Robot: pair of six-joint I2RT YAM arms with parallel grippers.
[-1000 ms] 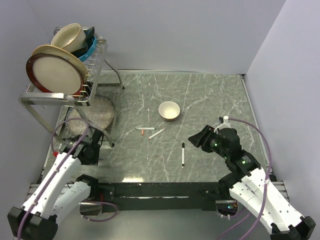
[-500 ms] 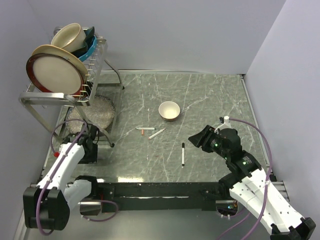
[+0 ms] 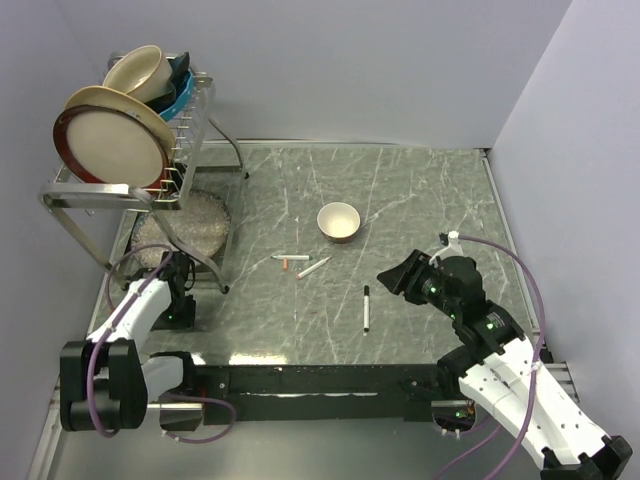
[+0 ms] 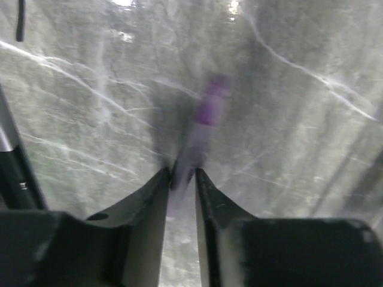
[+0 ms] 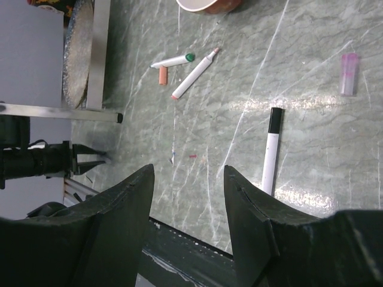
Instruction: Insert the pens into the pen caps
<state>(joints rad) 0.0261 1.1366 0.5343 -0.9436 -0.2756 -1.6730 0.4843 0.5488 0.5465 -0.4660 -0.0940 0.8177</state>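
Three pens lie mid-table. One has a black cap (image 3: 366,308) (image 5: 270,152). A second has a green end (image 3: 291,257) (image 5: 172,60). The third is uncapped (image 3: 314,267) (image 5: 194,75), and a short salmon-red pen cap (image 3: 287,266) (image 5: 162,75) lies beside it. A pale pink cap (image 5: 348,64) lies apart. My left gripper (image 3: 181,298) (image 4: 182,170) is low by the rack's leg. Its jaws stand narrow around a blurred pale slim thing with a purple end (image 4: 209,107); I cannot tell whether they grip it. My right gripper (image 3: 392,280) (image 5: 188,170) hovers open and empty, right of the black-capped pen.
A small cream bowl (image 3: 338,221) stands behind the pens. A metal dish rack (image 3: 180,165) with plates and bowls fills the back left, its legs beside my left gripper. A glittery round mat (image 3: 200,225) lies under it. Grey walls close in both sides.
The left arm's shoulder and forearm have swung toward the back while its gripper stayed by the rack leg. The right arm and the pens on the table have not moved.
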